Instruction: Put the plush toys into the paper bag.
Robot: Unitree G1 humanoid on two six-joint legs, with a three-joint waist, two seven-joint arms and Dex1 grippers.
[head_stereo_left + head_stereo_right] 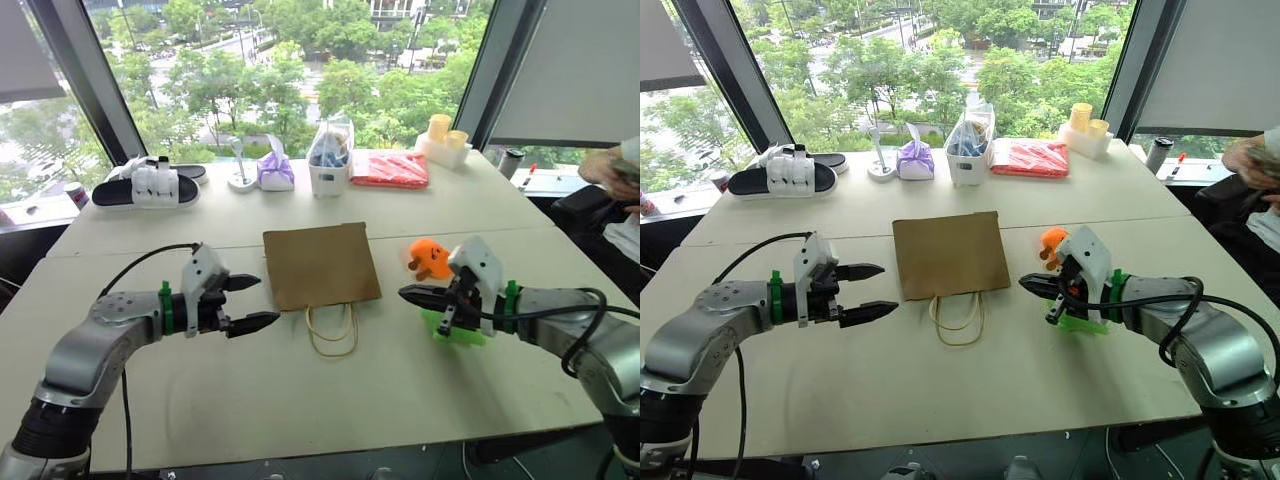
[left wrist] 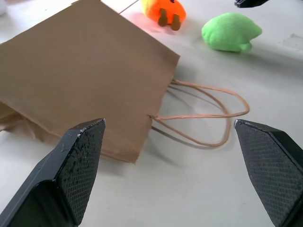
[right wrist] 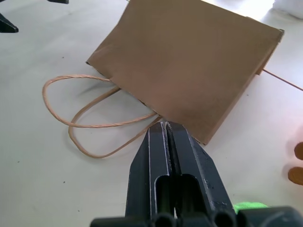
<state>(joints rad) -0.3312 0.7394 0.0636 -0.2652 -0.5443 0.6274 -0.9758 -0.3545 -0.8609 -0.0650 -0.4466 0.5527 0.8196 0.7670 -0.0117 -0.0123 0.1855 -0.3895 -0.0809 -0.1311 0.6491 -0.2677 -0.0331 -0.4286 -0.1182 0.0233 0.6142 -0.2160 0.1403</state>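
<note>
On the left, the left gripper (image 1: 254, 302) hangs over the pale table (image 1: 300, 400) with its two black fingers spread wide, holding nothing. In the middle, the flat brown paper bag (image 1: 320, 264) lies on the table, its string handles (image 1: 332, 330) toward the robot. To its right, the right gripper (image 1: 404, 292) has its fingers pressed together, empty. Just beside it sit the round orange plush toy (image 1: 430, 256) and the green blob plush toy (image 2: 230, 32).

Big pale table (image 1: 250, 400). Flat brown paper bag (image 1: 320, 264) in the middle. Orange toy (image 1: 430, 257) and green toy (image 2: 230, 32) beside it.
</note>
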